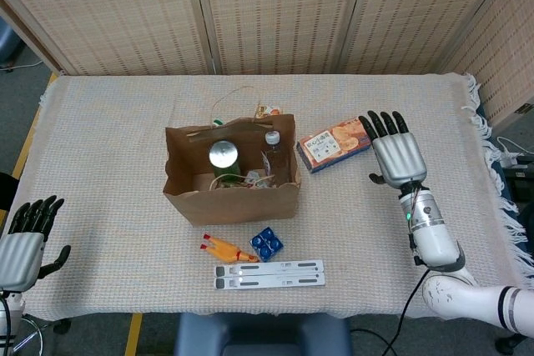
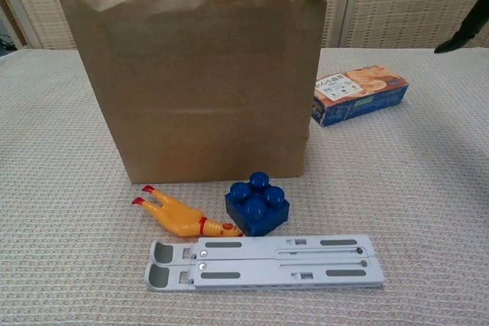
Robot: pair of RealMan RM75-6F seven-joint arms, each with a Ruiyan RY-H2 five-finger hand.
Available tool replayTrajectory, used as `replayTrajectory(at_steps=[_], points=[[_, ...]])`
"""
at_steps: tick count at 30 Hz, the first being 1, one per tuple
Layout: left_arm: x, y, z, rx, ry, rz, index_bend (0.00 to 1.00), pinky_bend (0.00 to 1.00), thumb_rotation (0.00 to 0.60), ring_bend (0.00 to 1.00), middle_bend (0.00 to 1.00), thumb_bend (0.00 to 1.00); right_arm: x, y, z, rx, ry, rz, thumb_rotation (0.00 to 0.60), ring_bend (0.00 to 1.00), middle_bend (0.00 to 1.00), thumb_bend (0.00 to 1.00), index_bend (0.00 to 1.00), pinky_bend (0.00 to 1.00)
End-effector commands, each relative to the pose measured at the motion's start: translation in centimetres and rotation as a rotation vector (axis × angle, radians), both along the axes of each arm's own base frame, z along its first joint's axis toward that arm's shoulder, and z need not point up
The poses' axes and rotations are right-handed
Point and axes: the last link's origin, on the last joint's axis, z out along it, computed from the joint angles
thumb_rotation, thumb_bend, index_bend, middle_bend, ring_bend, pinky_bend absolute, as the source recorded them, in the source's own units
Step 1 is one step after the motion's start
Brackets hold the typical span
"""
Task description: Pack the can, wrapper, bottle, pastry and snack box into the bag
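Bag [image 1: 229,198]: brown paper, upright and open-topped in the middle of the table [image 1: 108,139].
Can [image 1: 223,155]: stands inside the bag, silver top up.
Bottle [image 1: 272,152]: upright inside, at the bag's right side, white cap showing.
Box [image 1: 335,143]: orange snack box — lies flat on the cloth just right of the bag, outside it.
Right hand [image 1: 395,157]: raised to the right of the box, fingers spread and straight, holding nothing.
Left hand [image 1: 23,239]: low at the table's near left corner, well away from the bag, fingers loosely apart — empty.
Chicken [image 2: 182,216]: yellow rubber toy lying in front of the bag.
Block [image 2: 257,202]: blue, beside the chicken.
Stand [image 2: 263,262]: grey, folded flat, nearest the front edge.
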Motion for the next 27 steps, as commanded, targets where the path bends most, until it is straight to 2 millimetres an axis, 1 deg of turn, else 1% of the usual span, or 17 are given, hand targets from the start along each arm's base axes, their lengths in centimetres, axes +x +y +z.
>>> replayTrajectory(at_steps=[1,5,11,20,27], points=[[0.0,0.0,0.0,0.001,0.000,0.001,0.00,0.00,0.600,0.00,0.00,0.36,-2.8,-1.7,-1.0,0.070,0.075,-0.082,0.600,0.00,0.00,0.00,0.00,0.00],[0.0,0.1,0.0,0.004,-0.001,0.003,0.00,0.00,0.600,0.00,0.00,0.36,-2.8,-3.4,-2.7,0.114,0.113,-0.095,0.600,0.00,0.00,0.00,0.00,0.00],[0.0,0.1,0.0,0.007,-0.010,0.003,0.00,0.00,0.600,0.00,0.00,0.36,-1.1,-5.8,-5.5,0.161,0.155,-0.099,0.600,0.00,0.00,0.00,0.00,0.00],[-0.1,0.2,0.0,0.006,-0.014,0.004,0.00,0.00,0.600,0.00,0.00,0.36,0.9,-7.9,-9.7,0.237,0.237,-0.086,0.600,0.00,0.00,0.00,0.00,0.00],[-0.1,0.2,0.0,0.007,-0.018,0.008,0.00,0.00,0.600,0.00,0.00,0.36,1.4,-9.9,-11.6,0.276,0.274,-0.108,0.600,0.00,0.00,0.00,0.00,0.00]])
